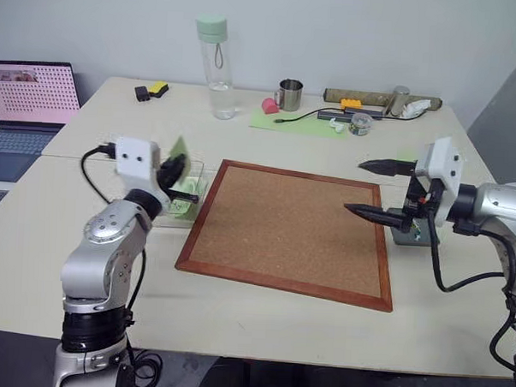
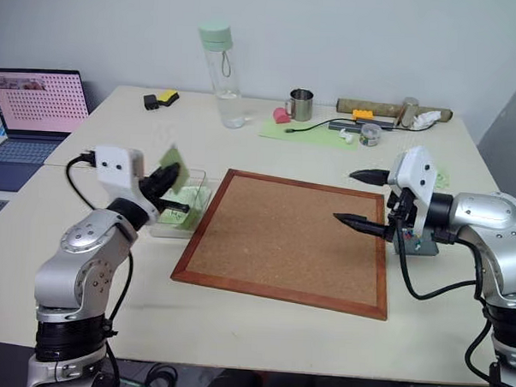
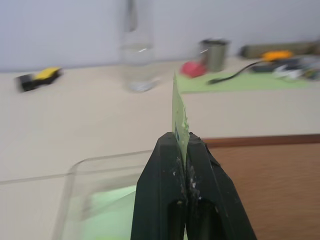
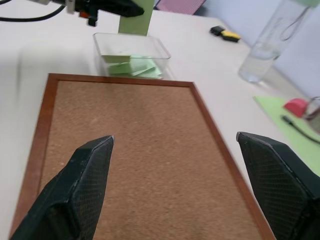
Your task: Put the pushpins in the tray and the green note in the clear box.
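At the near edge: two robot arms reached over a pale table, one at each side of a wood-framed corkboard [image 1: 290,233] that lay flat at the centre with nothing pinned on it.
Left gripper [image 1: 183,180]: at 9 o'clock from the corkboard, fingers pressed together on the green note [image 3: 179,117], which stood up on edge from the fingertips.
Green note: held in the air just above the clear box [image 4: 131,54], not yet inside it.
Clear box: on the table touching or just beside the corkboard's 9 o'clock edge; other light green slips already lay on its floor.
Right gripper [image 1: 376,190]: at 3 o'clock, its two black fingers spread wide apart with nothing between them, pointing across the board.
Tray [image 1: 410,234]: dark grey, just past the corkboard's 3 o'clock edge, largely hidden behind the right gripper.
Pushpins: small coloured ones sat in the tray.
Step in hand: dropping the note into the box. To do it well, I judge the note should be lowered inside the walls before the fingers part, since light paper could drift out.
Far side, 12 o'clock: a clear bottle [image 1: 215,67] with a pale green cap, a metal mug [image 1: 290,95] and a large green sheet [image 1: 300,121].
Far 10 o'clock: an open laptop [image 1: 31,94].
Writing: none readable; the laptop screen showed only a dotted grid.
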You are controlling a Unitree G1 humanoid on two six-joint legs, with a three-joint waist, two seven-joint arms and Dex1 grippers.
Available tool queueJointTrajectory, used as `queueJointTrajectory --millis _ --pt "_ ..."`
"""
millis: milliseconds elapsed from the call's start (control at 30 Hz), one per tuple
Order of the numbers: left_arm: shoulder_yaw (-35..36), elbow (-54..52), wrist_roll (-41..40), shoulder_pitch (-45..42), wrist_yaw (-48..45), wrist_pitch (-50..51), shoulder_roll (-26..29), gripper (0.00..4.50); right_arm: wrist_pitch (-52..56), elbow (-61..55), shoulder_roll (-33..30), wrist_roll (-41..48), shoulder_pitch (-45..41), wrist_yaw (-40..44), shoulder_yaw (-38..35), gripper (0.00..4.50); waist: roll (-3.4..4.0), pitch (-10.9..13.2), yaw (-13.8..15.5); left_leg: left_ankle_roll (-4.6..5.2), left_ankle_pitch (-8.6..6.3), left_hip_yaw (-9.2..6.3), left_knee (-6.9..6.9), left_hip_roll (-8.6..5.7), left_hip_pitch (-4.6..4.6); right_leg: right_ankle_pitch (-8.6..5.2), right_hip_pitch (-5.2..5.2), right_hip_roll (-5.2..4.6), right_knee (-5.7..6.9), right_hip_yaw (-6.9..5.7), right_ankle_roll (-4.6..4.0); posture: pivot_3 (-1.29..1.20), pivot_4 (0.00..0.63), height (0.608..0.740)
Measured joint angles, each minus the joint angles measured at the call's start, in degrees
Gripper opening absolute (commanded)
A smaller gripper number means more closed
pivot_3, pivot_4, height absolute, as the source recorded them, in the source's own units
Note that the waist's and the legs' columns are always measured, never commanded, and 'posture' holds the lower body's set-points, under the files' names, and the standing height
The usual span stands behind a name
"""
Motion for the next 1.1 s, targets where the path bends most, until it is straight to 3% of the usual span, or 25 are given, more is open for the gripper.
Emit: queueJointTrajectory --millis 233,500,667,833,933,1100 --pt "-0.91 1.49 2.17 0.43 0.91 0.67 -0.10 1.35 1.10 -0.14 0.45 1.30 -1.95 0.69 1.24 4.14 -0.01 0.00 -0.02 -0.18 0.10 0.04 0.07 0.01 -0.60 0.07 -0.71 -0.01 0.16 0.00 -0.05 0.00 0.150 0.740" --pt "-0.82 0.46 2.19 0.44 0.64 0.84 0.15 2.71 1.12 -0.14 0.25 1.31 -1.86 0.96 1.43 4.14 -0.01 0.00 -0.06 -0.18 0.10 0.06 0.06 0.01 -0.61 0.09 -0.72 -0.01 0.16 0.00 -0.07 0.00 0.150 0.740" --pt "1.64 -3.46 0.79 0.56 -1.72 3.99 5.06 3.56 1.04 -0.04 -0.81 1.23 -1.59 1.04 1.41 4.14 -0.01 0.00 -0.12 -0.18 0.10 0.05 0.06 0.02 -0.62 0.09 -0.74 -0.01 0.17 0.00 -0.07 0.00 0.150 0.740" --pt "6.03 -5.15 -4.05 4.85 -13.94 7.38 17.91 3.56 1.05 0.40 -3.46 1.31 0.43 1.52 -0.40 4.14 -0.01 0.00 -0.29 -0.18 0.10 0.08 0.02 0.04 -0.62 0.08 -0.76 -0.01 0.13 0.01 -0.09 0.00 0.150 0.740" --pt "9.42 -7.34 -5.75 16.42 -28.39 3.70 28.04 3.56 1.04 1.17 -7.98 1.29 4.46 3.39 -3.45 4.14 0.07 0.05 -0.37 -0.17 0.10 0.18 -0.04 0.02 -0.64 0.06 -0.78 -0.09 0.04 0.06 -0.14 0.00 0.150 0.740" --pt "16.68 -2.83 -6.12 25.36 -40.79 -2.01 32.80 3.56 0.65 3.03 -13.11 1.09 12.09 6.90 -8.03 4.14 0.20 0.13 0.06 0.06 -0.03 0.11 -0.02 0.06 -0.59 0.07 -0.73 -0.10 0.09 -0.07 -0.23 0.00 0.150 0.740"
